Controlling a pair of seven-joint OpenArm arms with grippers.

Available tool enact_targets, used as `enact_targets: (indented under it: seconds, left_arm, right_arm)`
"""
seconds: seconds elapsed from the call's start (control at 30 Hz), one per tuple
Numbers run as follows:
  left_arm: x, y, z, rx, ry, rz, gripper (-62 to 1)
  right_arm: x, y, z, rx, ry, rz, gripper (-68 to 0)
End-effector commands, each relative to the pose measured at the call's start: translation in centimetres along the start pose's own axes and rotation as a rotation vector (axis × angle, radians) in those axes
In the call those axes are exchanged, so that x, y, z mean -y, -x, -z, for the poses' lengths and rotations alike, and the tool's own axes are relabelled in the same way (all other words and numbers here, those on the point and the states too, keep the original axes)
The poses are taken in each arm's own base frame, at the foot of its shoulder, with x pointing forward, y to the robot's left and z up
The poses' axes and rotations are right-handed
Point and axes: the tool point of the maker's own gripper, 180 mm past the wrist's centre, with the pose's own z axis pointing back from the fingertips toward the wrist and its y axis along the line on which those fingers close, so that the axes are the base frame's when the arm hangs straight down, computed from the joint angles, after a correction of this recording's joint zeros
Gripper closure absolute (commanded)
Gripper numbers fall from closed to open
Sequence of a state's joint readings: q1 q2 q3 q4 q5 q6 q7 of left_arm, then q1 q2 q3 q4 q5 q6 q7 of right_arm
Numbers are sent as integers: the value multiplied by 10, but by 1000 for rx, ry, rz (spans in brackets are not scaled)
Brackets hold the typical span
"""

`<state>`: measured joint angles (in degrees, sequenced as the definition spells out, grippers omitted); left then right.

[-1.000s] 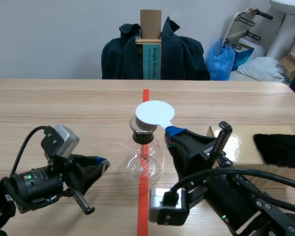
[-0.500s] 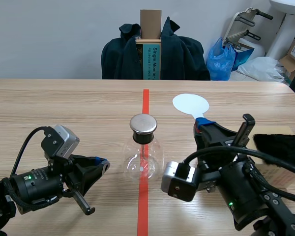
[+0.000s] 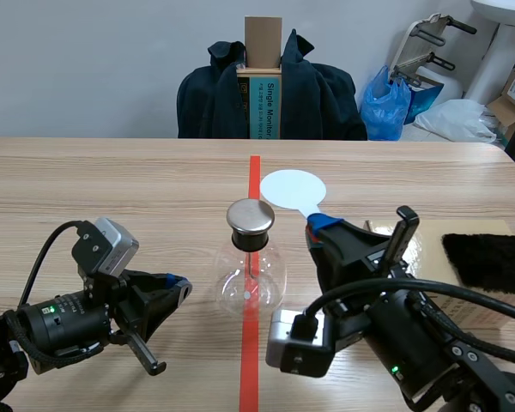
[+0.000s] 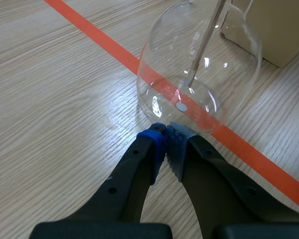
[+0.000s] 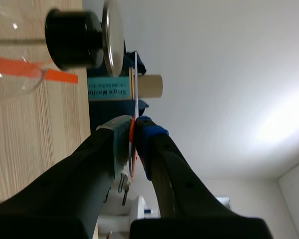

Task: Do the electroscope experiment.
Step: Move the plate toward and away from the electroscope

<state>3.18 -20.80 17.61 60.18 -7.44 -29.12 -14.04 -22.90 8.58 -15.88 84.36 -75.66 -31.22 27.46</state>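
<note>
Two claws: right claw (image 5: 133, 130) pinches flat white disc (image 3: 292, 187); left claw (image 4: 165, 133) clenched empty beside round glass flask (image 4: 199, 64).

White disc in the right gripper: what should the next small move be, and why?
Probably swing the white disc sideways onto the metal cap of the flask. The right gripper is shut on its handle, and the disc hangs beside the cap, apart from it.

flask (image 3: 251, 283): clear glass | cap (image 3: 251, 216): silver | paddle (image 3: 292, 187): white | fur pad (image 3: 489, 260): black | table (image 3: 112, 189): pale wood-grain
</note>
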Motion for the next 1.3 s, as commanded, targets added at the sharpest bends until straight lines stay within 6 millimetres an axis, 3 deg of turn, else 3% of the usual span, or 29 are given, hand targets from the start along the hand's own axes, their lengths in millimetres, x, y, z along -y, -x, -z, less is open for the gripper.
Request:
enact_targets:
  seconds: [0.0,0.33,0.77,0.97,1.27]
  left_arm:
    - [1,-13,2,45,3,5,-18]
    - [1,-13,2,45,3,5,-18]
    - [1,-13,2,45,3,5,-18]
    - [1,-13,2,45,3,5,-18]
    - [1,-13,2,45,3,5,-18]
  right_arm:
    - [5,-1,0,23,18,-15,-7]
    - [5,-22,-1,139,17,-16,-7]
    - [5,-24,-2,151,17,-16,-7]
    - [5,-10,0,71,18,-16,-7]
    - [6,29,-1,-145,19,-14,-7]
